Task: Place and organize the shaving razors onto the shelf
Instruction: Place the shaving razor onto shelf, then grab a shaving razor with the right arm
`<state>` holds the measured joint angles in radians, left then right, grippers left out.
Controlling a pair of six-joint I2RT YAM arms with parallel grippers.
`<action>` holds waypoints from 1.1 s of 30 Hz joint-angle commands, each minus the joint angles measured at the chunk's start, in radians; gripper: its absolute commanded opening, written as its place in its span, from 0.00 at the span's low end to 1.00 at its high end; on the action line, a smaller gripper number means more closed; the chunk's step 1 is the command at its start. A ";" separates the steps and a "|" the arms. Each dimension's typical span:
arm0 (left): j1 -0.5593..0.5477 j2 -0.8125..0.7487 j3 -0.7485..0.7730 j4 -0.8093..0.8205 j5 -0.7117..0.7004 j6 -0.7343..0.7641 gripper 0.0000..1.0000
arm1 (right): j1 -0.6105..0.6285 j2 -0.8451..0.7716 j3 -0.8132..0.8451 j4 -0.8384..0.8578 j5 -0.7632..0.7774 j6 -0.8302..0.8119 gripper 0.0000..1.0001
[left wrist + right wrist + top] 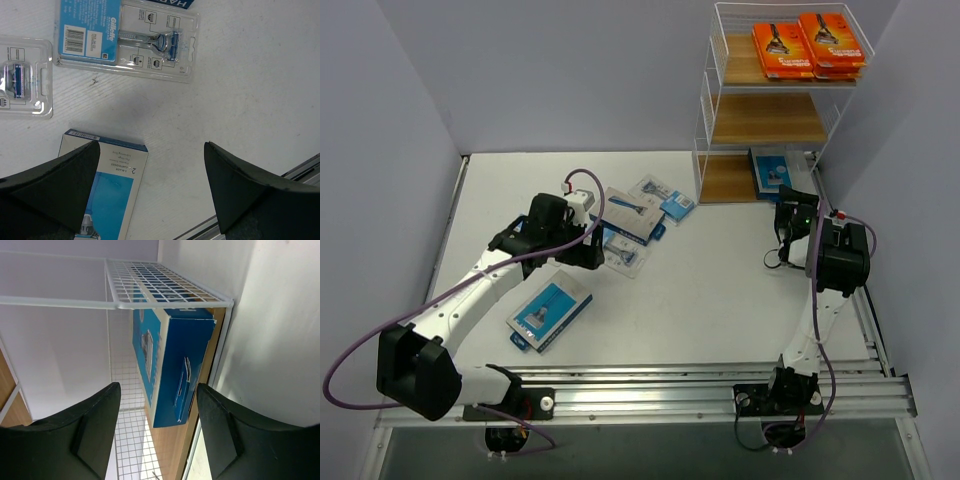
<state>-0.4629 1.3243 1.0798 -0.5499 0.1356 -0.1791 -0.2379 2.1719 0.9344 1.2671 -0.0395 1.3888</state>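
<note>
Right tool fingers apart, empty, before blue razor pack on shelf bottom tier | left tool spread wide above boxed pack on table | orange packs on top tier

Flat white bench, surface faintly streaked; small dark scuff showed in left wrist view. Silver aluminium rail frame ran along near edge and up right side. Plain pale lavender-grey walls enclosed bench on three sides.
</note>
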 commanded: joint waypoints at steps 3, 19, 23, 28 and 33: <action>0.001 -0.028 0.035 0.004 0.004 0.006 0.94 | -0.009 -0.073 -0.003 -0.001 -0.030 0.004 0.58; 0.001 -0.088 0.026 0.016 -0.047 0.010 0.94 | 0.017 -0.266 -0.120 -0.018 -0.191 -0.198 0.63; 0.001 -0.132 0.020 0.018 -0.090 0.015 0.94 | 0.051 -0.348 -0.190 -0.112 -0.250 -0.281 0.63; 0.003 -0.189 -0.004 0.039 -0.163 0.018 0.94 | 0.136 -0.472 -0.284 -0.166 -0.313 -0.393 0.62; 0.004 -0.209 -0.014 0.048 -0.217 0.015 0.95 | 0.322 -0.593 -0.356 -0.313 -0.265 -0.505 0.62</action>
<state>-0.4629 1.1301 1.0775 -0.5404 -0.0231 -0.1722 -0.0147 1.6638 0.5995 1.0531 -0.3138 1.0004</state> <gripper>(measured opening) 0.942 0.619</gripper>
